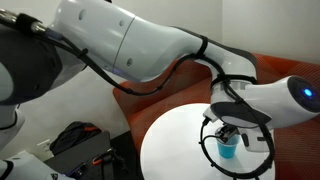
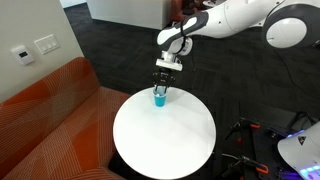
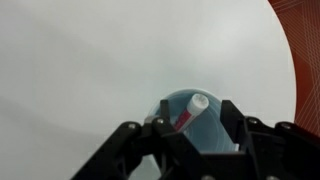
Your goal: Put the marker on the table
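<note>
The white desk (image 2: 170, 145) carries a blue cup (image 2: 158, 98); the cup may tip over if the gripper (image 3: 194, 126) bumps its rim; it hangs right above, about half open, holding nothing; the marker (image 3: 197, 102) stands tilted inside the cup and may slip if pinched badly.

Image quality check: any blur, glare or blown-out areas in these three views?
Wrist view: soft throughout, gripper blurred near the lens, table a featureless pale wash, marker in the blue cup yet readable. In an exterior view the arm looms large and bright in the foreground. In an exterior view light is even, no glare on the table, marker too small to resolve.
</note>
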{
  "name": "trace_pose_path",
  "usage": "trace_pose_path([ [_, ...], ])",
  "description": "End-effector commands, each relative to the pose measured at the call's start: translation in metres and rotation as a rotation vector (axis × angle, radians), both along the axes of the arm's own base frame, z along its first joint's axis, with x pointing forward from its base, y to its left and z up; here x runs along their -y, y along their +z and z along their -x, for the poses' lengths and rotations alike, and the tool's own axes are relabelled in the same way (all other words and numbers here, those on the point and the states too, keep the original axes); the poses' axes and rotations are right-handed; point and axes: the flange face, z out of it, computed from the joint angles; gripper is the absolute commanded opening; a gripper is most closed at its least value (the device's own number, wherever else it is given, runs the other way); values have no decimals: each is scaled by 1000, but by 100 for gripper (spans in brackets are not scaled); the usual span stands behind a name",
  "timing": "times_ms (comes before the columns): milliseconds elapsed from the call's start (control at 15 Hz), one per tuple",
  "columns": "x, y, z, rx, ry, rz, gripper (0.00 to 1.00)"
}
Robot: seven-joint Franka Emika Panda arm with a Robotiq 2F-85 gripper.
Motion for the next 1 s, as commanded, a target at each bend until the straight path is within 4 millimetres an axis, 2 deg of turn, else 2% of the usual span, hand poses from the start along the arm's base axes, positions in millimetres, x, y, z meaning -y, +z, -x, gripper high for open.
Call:
trace_pose_path([
  [0, -3, -4, -9, -25, -21, -7, 55],
  [933, -11, -18, -24, -54, -56, -7, 49],
])
